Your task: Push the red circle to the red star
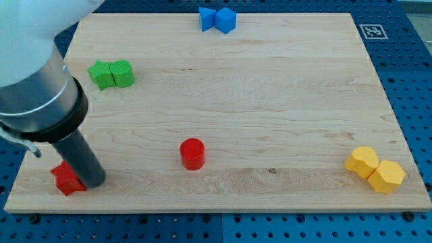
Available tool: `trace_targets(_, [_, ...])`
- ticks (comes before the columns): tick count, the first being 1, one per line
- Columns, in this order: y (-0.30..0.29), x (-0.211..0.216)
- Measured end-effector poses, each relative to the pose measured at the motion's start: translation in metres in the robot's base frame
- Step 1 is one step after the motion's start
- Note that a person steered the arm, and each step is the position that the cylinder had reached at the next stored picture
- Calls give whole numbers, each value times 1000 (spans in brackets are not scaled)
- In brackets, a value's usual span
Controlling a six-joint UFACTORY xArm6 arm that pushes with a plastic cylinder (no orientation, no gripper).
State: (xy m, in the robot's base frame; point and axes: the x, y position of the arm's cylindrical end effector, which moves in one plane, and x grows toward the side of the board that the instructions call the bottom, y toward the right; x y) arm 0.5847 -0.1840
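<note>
The red circle (192,153) stands on the wooden board (270,101) at lower centre-left. The red star (67,179) lies near the board's bottom left corner, partly hidden by my rod. My tip (93,182) rests on the board right next to the red star, on its right side, well to the left of the red circle.
A green star (101,74) and a green circle (123,73) sit together at upper left. Two blue blocks (217,19) sit at the top edge. Two yellow blocks (375,169) sit at bottom right. The arm's large body covers the view's upper left.
</note>
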Motion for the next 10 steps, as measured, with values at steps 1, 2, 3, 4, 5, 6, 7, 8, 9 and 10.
trace_targets(1, [0, 0])
trace_targets(2, [21, 0])
trace_targets(3, [63, 0])
trace_targets(4, [116, 0])
trace_targets(5, [175, 0])
trace_targets(6, [207, 2])
trace_targets(7, [208, -30])
trace_targets(8, [208, -41])
trace_targets(9, [206, -41])
trace_targets(10, [184, -40])
